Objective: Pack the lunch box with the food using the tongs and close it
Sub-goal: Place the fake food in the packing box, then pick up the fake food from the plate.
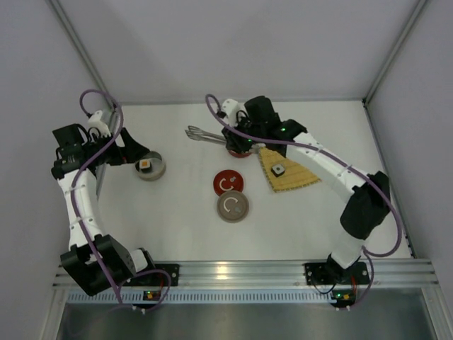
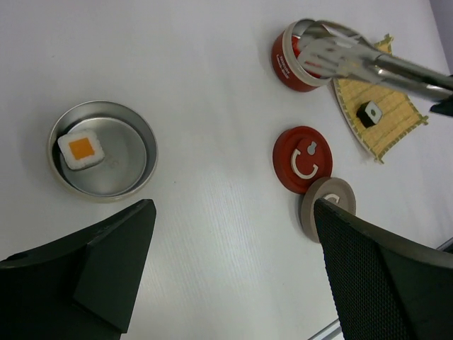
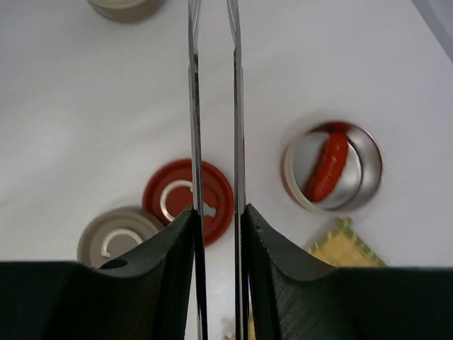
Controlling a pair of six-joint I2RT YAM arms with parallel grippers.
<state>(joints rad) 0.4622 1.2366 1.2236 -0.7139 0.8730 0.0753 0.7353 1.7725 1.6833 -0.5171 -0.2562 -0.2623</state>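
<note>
My right gripper (image 1: 239, 139) (image 3: 218, 219) is shut on the silver tongs (image 1: 201, 134) (image 3: 195, 106), whose two arms run close together between its pads. Nothing shows between the arms, and in the left wrist view the tongs (image 2: 375, 65) reach over the red lunch box tin (image 2: 283, 65). A red sausage piece (image 3: 328, 166) lies inside that tin (image 3: 362, 166) (image 1: 236, 151). A second, beige tin (image 1: 159, 172) (image 2: 124, 161) holds one sushi roll (image 1: 144, 165) (image 2: 81, 149). Another sushi roll (image 1: 278, 170) (image 2: 369, 112) rests on the mat. My left gripper (image 2: 233, 237) is open and empty, beside the beige tin.
The yellow bamboo mat (image 1: 294, 177) (image 2: 393, 117) lies right of centre. A red lid (image 1: 228, 183) (image 2: 303, 159) (image 3: 212, 188) and a beige lid (image 1: 232, 206) (image 2: 327, 205) (image 3: 117, 237) lie side by side mid-table. White walls stand at the back and sides.
</note>
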